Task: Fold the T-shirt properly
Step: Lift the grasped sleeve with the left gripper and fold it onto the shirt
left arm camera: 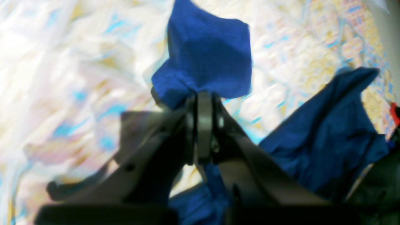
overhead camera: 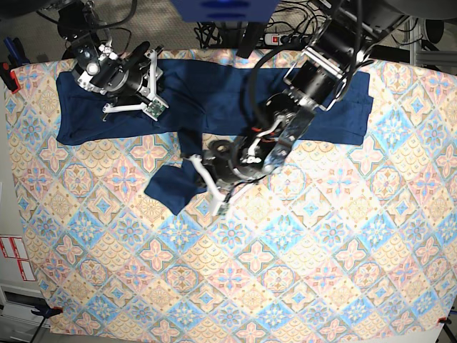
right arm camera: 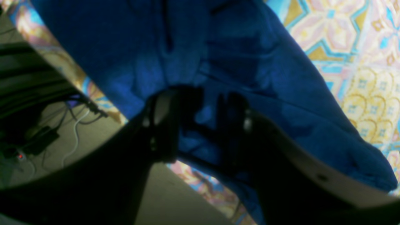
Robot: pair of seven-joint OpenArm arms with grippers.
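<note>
Pastel patterned tablecloth [overhead camera: 300,271] covers the bench, with the navy T-shirt [overhead camera: 214,89] spread along its far side and one bunched part [overhead camera: 171,187] drawn out toward the middle. The left gripper [left arm camera: 204,97] has its jaws pressed together on a small tuft of that part, fabric fanning out just beyond the tips. So thin a pinch could slip free, or a pull could drag the whole shirt askew. The right gripper [right arm camera: 197,125] rests on the shirt's other end, jaws part-way apart with cloth between them; whether it truly holds is unclear. Cables [overhead camera: 285,32] lie beyond the bench, behind both arms.
</note>
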